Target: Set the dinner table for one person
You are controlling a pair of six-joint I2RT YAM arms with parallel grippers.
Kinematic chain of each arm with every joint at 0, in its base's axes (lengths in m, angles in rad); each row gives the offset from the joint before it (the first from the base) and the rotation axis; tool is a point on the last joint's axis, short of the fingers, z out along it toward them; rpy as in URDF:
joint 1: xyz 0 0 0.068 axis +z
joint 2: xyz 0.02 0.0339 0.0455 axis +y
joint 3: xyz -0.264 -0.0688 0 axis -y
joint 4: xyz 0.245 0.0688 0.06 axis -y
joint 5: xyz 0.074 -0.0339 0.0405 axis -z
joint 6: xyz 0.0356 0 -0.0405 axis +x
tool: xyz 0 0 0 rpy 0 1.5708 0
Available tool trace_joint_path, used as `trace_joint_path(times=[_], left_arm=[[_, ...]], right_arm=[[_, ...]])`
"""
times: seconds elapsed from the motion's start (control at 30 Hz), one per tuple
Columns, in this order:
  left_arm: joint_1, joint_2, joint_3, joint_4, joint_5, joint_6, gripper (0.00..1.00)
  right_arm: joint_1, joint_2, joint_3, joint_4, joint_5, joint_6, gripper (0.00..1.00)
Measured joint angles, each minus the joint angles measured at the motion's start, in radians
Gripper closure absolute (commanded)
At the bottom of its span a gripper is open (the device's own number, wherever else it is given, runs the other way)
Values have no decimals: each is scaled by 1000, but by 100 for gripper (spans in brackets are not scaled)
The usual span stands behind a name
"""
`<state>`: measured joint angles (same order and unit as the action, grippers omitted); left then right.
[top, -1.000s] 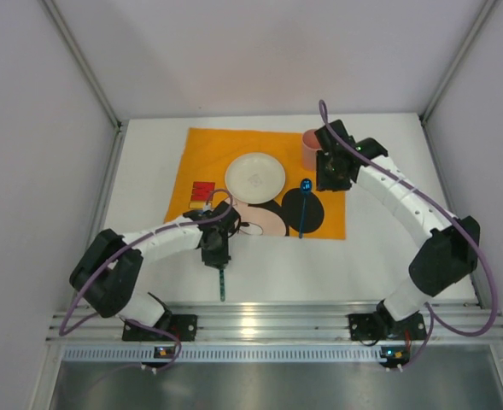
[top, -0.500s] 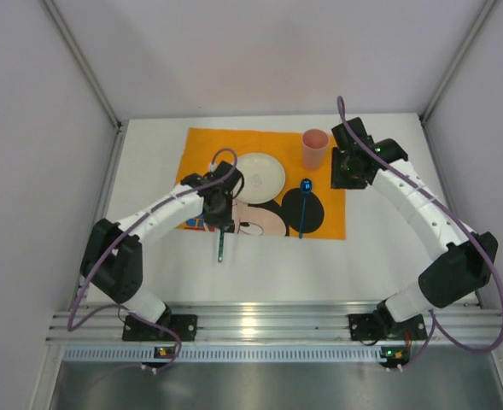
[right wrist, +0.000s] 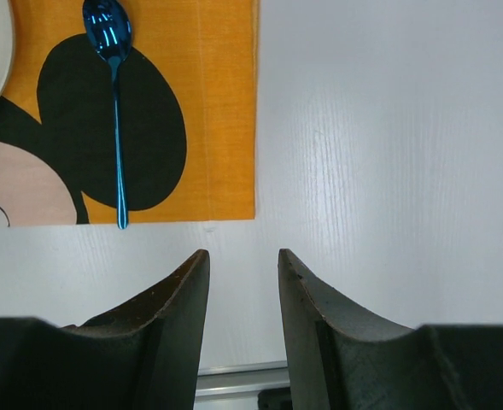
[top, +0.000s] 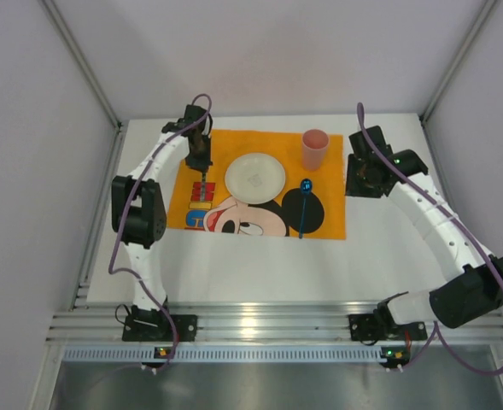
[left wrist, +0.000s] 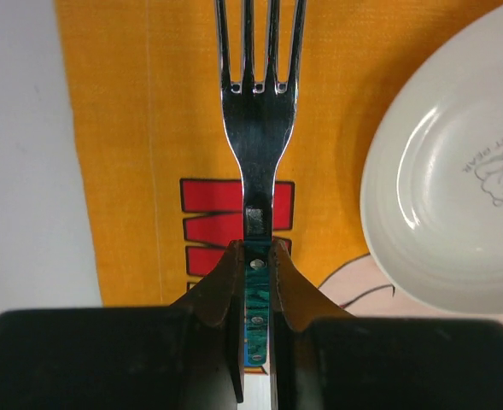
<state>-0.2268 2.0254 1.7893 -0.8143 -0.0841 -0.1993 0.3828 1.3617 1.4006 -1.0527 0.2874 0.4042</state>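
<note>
The white dinner table [top: 260,265] carries an orange mouse placemat [top: 200,145]. On the mat are a white plate [top: 254,178], a pink cup [top: 315,149] and a blue spoon [top: 303,207]. My left gripper [top: 201,169] is over the mat's left part, shut on the green handle of a fork [top: 203,190]. In the left wrist view the jaws [left wrist: 256,256] pinch the handle, and the fork [left wrist: 256,128] points out over the mat's red lettering, left of the plate [left wrist: 456,196]. My right gripper [right wrist: 242,260] is open and empty over bare table [right wrist: 379,128], right of the mat. It also shows in the top view [top: 359,188].
White walls close the table in on the left, back and right. A ribbed aluminium rail [top: 268,325] runs along the near edge by the arm bases. The spoon [right wrist: 114,102] lies on the mat's black ear near its right edge.
My left gripper has carried the fork from the table's front middle up to the far left part of the mat. My right gripper has drawn away from the cup to the right.
</note>
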Motion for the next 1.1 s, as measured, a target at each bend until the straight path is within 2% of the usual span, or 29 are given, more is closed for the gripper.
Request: trace_joint_path(times=[0.23,0.57,0.8,0.97,1.0,1.03,1.07,1.1], left_arm=[[27,136,38,3,43,47,100],[43,137,-82,64,42,68,100],[43,135,-105,95,32,68,98],[43,120,-119,101,15,68,86],[43,117,-121,101,12,68,82],[43,113,-124,101,8,67,76],[43,107,-131,102,4,66,58],[43,101,-138,102,2,70,52]], right_arm=[[-28,3,4,-23,8,8,61],[-46,36,10,-45,7,11,61],[-46,65,43,-50,4,11,54],[-46,65,47,-50,4,10,47],[-46,65,47,-50,4,10,42],[-46,65,47,-50,4,11,38],[-46,64,47,-49,4,9,33],[-46,64,47,-48,4,9,20]])
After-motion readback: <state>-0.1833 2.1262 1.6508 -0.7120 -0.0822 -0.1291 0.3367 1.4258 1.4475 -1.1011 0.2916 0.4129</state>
